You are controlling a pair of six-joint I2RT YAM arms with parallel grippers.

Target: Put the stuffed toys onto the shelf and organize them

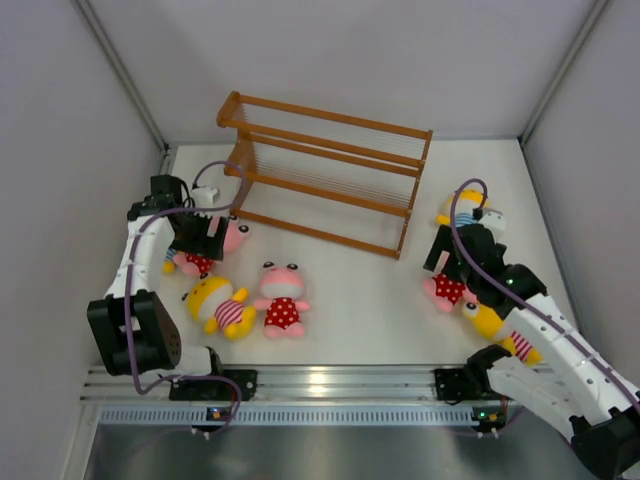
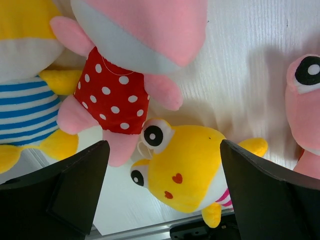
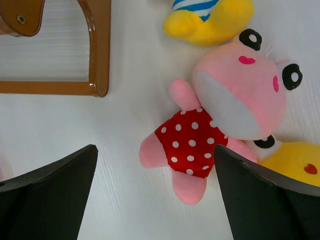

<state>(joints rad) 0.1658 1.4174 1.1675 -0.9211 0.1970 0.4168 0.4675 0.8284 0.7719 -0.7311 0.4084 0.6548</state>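
Far left, the left gripper (image 2: 164, 150) hangs with its claw spread wide and nothing in it, right over a little pile next to the wall (image 1: 60, 150). In that pile there's a blue-striped yellow toy (image 2: 25, 100), a pink dotted toy (image 2: 112, 95) leaning on it, and a red-striped yellow toy (image 2: 185, 170) with its head jammed against the pink one's leg, so it's pretty crowded. Just beside that is a second pink toy (image 1: 282, 302) flat on its back on the table (image 1: 360, 300). The shelf (image 1: 325, 175) stands at the back in the middle, and every toy lies on the table in front of it or beside it. On the right, the right gripper (image 3: 155, 147) is also wide apart and holding nothing, hovering over a third pink toy (image 3: 220, 120) near the shelf's end frame. The other blue-striped yellow toy (image 3: 210, 20) touches its head, and the last yellow toy (image 3: 295, 170) is wedged against its other side.
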